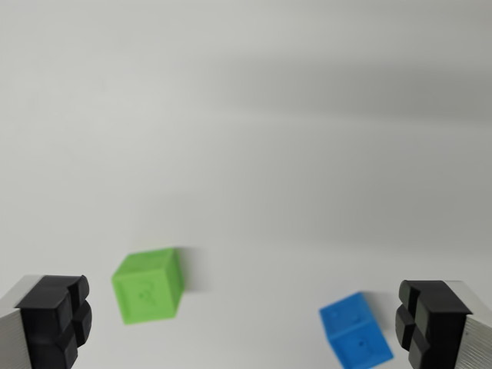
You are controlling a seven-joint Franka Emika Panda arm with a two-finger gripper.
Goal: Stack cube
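A green cube (147,284) lies on the white surface toward the wrist view's lower left, slightly turned. A blue cube (355,332) lies at the lower right, close to the right finger and partly cut off by the bottom edge. My gripper (246,327) hangs above the surface with its two black fingertips (55,319) far apart at the bottom corners. It is open with nothing between the fingers. Both cubes sit apart from each other, inside the span of the fingers.
A plain white tabletop (246,138) fills the view, with a soft grey shadow band across the upper part.
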